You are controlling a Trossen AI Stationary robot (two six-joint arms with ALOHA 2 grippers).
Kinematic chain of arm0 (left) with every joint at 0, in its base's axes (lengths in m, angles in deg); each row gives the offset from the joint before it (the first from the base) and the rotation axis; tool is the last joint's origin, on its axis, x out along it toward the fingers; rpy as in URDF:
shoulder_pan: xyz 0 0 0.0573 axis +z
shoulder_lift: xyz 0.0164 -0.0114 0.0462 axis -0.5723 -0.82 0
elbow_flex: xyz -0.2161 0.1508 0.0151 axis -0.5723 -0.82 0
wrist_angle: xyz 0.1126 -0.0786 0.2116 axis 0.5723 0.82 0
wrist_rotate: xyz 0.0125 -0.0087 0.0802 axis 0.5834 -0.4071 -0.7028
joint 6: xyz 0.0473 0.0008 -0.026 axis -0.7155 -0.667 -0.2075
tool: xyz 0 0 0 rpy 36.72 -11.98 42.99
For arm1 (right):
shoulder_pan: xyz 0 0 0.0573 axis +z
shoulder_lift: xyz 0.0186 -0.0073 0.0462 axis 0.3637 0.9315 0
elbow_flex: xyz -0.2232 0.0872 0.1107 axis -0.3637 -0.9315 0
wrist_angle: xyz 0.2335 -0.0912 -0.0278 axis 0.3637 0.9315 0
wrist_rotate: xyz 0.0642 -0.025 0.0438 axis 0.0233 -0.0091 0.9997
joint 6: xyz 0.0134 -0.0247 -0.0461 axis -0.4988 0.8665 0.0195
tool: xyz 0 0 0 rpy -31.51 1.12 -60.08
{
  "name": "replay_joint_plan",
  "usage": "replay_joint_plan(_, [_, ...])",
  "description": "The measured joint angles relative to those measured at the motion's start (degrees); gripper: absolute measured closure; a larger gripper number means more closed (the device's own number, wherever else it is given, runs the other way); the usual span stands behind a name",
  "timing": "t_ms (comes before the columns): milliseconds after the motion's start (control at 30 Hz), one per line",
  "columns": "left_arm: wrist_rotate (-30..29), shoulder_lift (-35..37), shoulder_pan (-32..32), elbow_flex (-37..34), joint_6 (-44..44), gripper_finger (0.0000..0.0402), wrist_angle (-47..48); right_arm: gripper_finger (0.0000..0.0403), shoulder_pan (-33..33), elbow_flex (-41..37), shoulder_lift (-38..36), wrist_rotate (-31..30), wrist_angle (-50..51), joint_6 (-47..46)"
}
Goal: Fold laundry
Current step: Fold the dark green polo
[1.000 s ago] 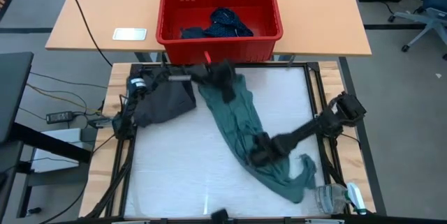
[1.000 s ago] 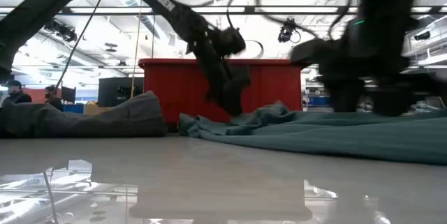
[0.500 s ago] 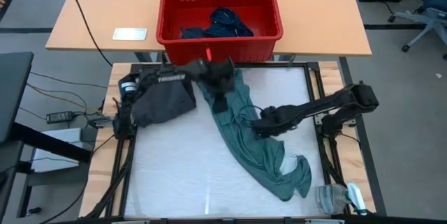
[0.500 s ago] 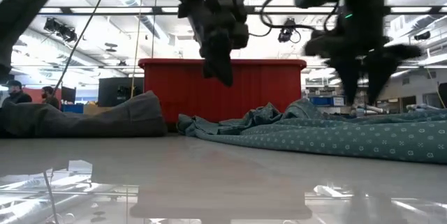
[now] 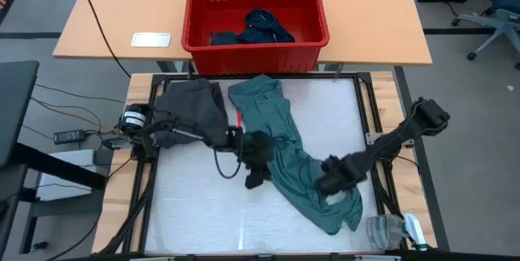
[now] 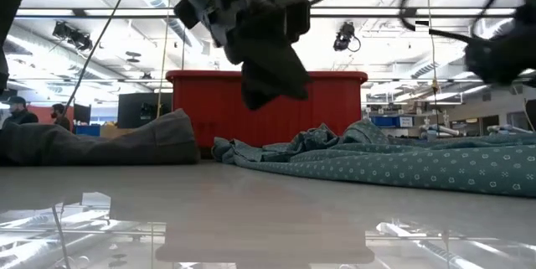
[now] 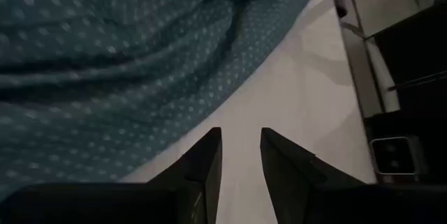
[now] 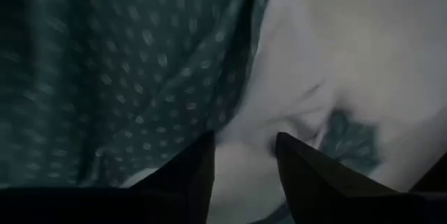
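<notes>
While both arms reach over the white table [image 5: 195, 204], the teal shirt [image 5: 280, 151] lies as a long strip, its long axis running diagonally from the far edge near the red basket [image 5: 256, 45] toward the near right corner, where its end bunches in folds. A grey piece [image 5: 191, 110] lies folded at the far left corner, just beside the shirt's upper end. Inside the basket rest a navy dotted piece [image 5: 266, 23] and a plain dark one [image 5: 223, 38].

Left gripper [image 5: 253, 176]: near the table's centre, at the shirt's left edge; in the left wrist view its fingers [image 7: 202, 165] stand slightly apart with bare table between them, holding nothing, the shirt just beyond.

Right gripper [image 5: 329, 181]: over the shirt's lower end, toward the near right corner; in the right wrist view its fingers [image 8: 192, 165] stand apart above the shirt's edge, with white table showing between them, nothing gripped.
</notes>
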Motion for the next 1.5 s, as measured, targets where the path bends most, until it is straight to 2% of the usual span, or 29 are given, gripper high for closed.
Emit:
replay_joint_plan(133, [-0.35, 0.13, -1.99, -2.43, 2.7, 0.0297, 2.31, 0.0264, 5.3, 0.74, 3.73, 6.11, -14.27, -13.69])
replay_joint_plan(233, [-0.54, 1.11, -3.46, -4.81, 4.43, 0.0297, 4.75, 0.027, 7.59, 2.91, 6.94, 2.75, -30.19, -21.79])
replay_joint_plan(333, [-0.8, 3.29, -5.23, -7.97, 7.66, 0.0297, 5.0, 0.0272, 7.78, 4.71, 10.41, -3.16, -45.83, -18.96])
replay_joint_plan(433, [-3.14, 6.53, -7.01, -10.78, 13.16, 0.0297, 4.93, 0.0272, 7.25, 6.06, 11.62, -2.93, -53.39, -9.67])
replay_joint_plan(600, [-9.92, 11.31, -10.43, -11.7, 21.55, 0.0297, 3.26, 0.0272, 7.47, 6.39, 8.63, 0.68, -48.93, 3.89])
replay_joint_plan(733, [-15.41, 11.55, -14.22, -10.98, 29.58, 0.0297, -6.01, 0.0272, 8.75, 6.47, 5.27, -1.74, -38.4, 21.44])
replay_joint_plan(833, [-20.73, 9.52, -18.38, -9.18, 32.75, 0.0297, -13.04, 0.0272, 10.4, 6.45, 4.72, -8.45, -29.18, 35.93])
replay_joint_plan(900, [-24.41, 7.97, -21.43, -8.32, 35.23, 0.0297, -12.98, 0.0272, 11.91, 6.45, 5.13, -14.34, -25.91, 44.81])
replay_joint_plan(1067, [-31.92, 3.57, -28.35, -4.8, 44.36, 0.0297, -13.68, 0.0269, 13.51, 5.71, 6.22, -24.83, -25.05, 61.88])
replay_joint_plan(1233, [-35.5, -0.18, -32.5, -0.98, 48.96, 0.0297, -12.46, 0.0268, 13.33, 5.2, 7.42, -27.25, -24.98, 69.73])
replay_joint_plan(1300, [-36.73, -1.21, -33.27, 0.3, 49.3, 0.0297, -10.01, 0.0268, 12.74, 4.88, 7.75, -25.51, -26.43, 71.78])
replay_joint_plan(1500, [-36.7, -4.41, -32.95, 3.15, 50.46, 0.0297, -10.75, 0.0279, 12.12, 3.86, 9.21, -20.72, -25.67, 72.98])
